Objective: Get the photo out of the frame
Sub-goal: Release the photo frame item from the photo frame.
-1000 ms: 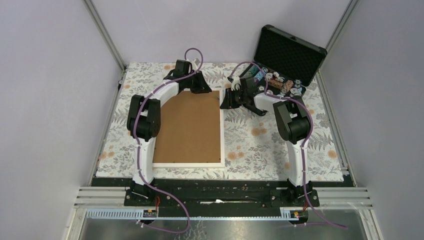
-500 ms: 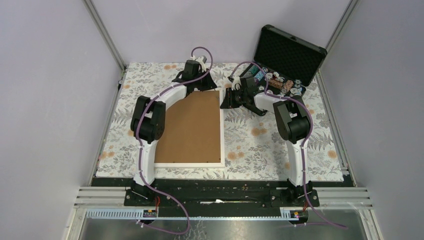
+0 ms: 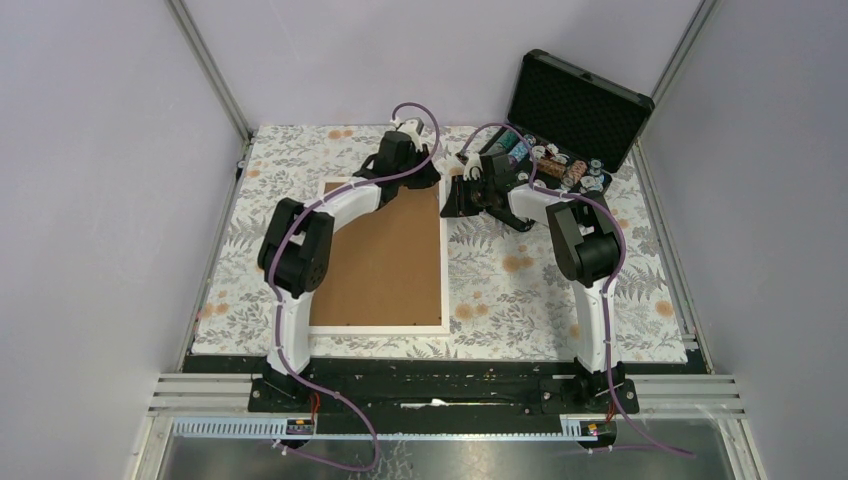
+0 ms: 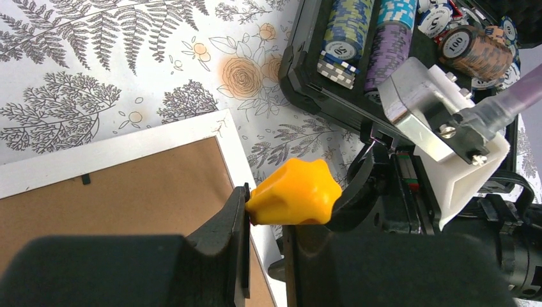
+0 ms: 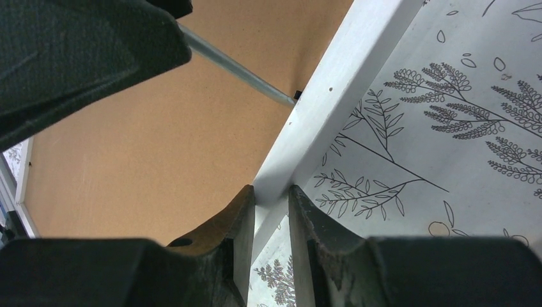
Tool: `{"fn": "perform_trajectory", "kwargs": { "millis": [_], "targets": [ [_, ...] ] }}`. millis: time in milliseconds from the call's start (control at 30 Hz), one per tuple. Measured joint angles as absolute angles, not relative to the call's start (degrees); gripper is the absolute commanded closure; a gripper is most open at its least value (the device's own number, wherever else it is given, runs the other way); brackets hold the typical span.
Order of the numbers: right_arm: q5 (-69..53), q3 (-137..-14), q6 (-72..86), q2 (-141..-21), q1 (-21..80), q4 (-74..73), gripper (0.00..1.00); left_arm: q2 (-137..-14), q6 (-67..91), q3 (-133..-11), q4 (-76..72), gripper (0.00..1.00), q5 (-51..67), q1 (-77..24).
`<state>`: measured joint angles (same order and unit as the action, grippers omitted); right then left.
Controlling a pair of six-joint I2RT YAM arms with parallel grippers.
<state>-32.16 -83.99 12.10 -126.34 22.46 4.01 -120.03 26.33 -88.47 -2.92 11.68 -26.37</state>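
Overhead, the frame (image 3: 385, 265) lies flat on the floral-patterned counter (image 3: 520, 290), toward 9 o'clock from its middle. Only its brown back and narrow white border show. Both of my arms reach to the frame's 1 o'clock corner.

My left claw (image 4: 265, 217) is clamped on the lobed yellow handle of a screwdriver (image 4: 294, 192), with one dark finger (image 4: 233, 224) pressed against the handle's side. From the right wrist camera, the screwdriver's thin metal shaft slants down from 10 o'clock. Its tip meets a small black tab (image 5: 297, 96) where the brown back joins the white border.

My right claw (image 5: 271, 195) is closed on that white border itself, one finger on either side of the strip. It grips the frame's right-hand long edge, just beside the far corner. The brown back lies at 9 o'clock of that grip and the leafy counter at 3 o'clock.

An open black case (image 3: 575, 95) with a foam-lined lid stands at 1 o'clock on the counter. It holds rows of poker chips (image 4: 348, 29), close beside my two claws.
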Motion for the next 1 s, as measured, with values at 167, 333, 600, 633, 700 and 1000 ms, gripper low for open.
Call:
{"fn": "perform_trajectory", "kwargs": {
  "millis": [167, 333, 600, 633, 700, 1000],
  "targets": [
    [-32.4, -83.88, 11.7, -126.32, 22.44, 4.32, 0.46, -118.98, 26.33, -88.47, -0.34, 1.0, 11.94, -26.09],
    [-34.2, -80.88, 8.93, -124.16, 22.28, 4.43, 0.29, -113.1, 28.97, -87.15, 6.26, 1.0, 21.34, -26.02],
    [-41.34, -76.62, -1.26, -109.43, 21.98, -2.94, 0.14, -97.17, 31.75, -84.99, 8.03, 1.0, 29.1, -23.94],
    [-41.87, -76.64, -2.66, -107.26, 21.98, -4.16, 0.13, -95.57, 32.03, -84.4, 8.16, 1.0, 29.67, -23.55],
    [-43.05, -76.64, -5.34, -103.57, 21.96, -6.5, 0.12, -93.25, 32.03, -82.96, 8.82, 1.0, 30.46, -22.83],
    [-44.58, -77.97, -17.82, -94.76, 23.03, -19.29, 0.12, -88.51, 31.4, -72.03, 13.23, 1.0, 36.88, -20.99]
  ]
}}
